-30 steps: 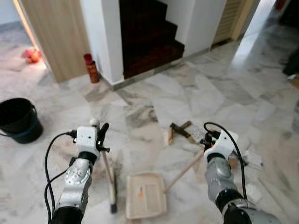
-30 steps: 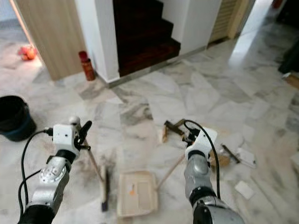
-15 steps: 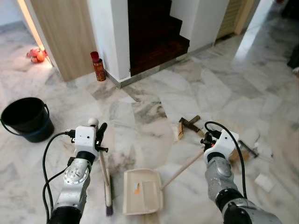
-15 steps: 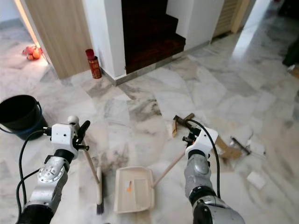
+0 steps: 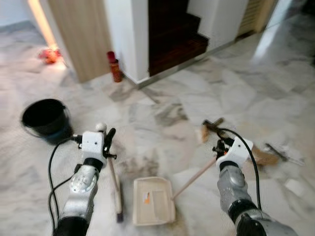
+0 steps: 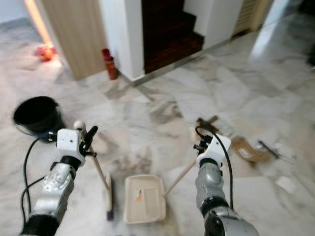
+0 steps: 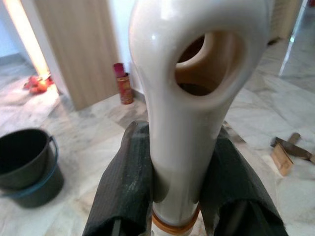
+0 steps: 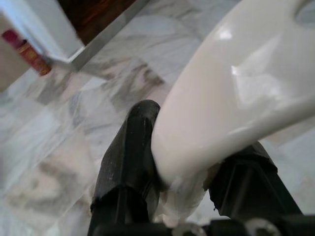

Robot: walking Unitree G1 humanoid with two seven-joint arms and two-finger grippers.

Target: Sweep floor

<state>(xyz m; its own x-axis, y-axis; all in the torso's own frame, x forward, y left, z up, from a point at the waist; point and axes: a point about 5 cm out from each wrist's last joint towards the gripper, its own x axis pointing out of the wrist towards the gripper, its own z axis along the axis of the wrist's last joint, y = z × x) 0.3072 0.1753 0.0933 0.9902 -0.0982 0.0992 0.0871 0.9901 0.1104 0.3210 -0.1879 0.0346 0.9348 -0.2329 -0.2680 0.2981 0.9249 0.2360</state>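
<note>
the left pincer [image 5: 108,140] is clamped on the broom [image 5: 115,189] handle and the right pincer [image 5: 220,146] on the dustpan [image 5: 153,200] handle, both resting on the near floor; next, keep turning left toward the bucket.

Pretty bright overall, with warm orange light spilling in along the wooden door [image 5: 81,34] at the far left and a white sheen on the marble floor [image 5: 256,54] toward the far right. Both eye views are soft with motion blur, worst around the black bucket [image 5: 46,119]. The stairwell [image 5: 174,29] is deep in shadow, and the wrist views have glare spots on the glossy cream handles.
</note>
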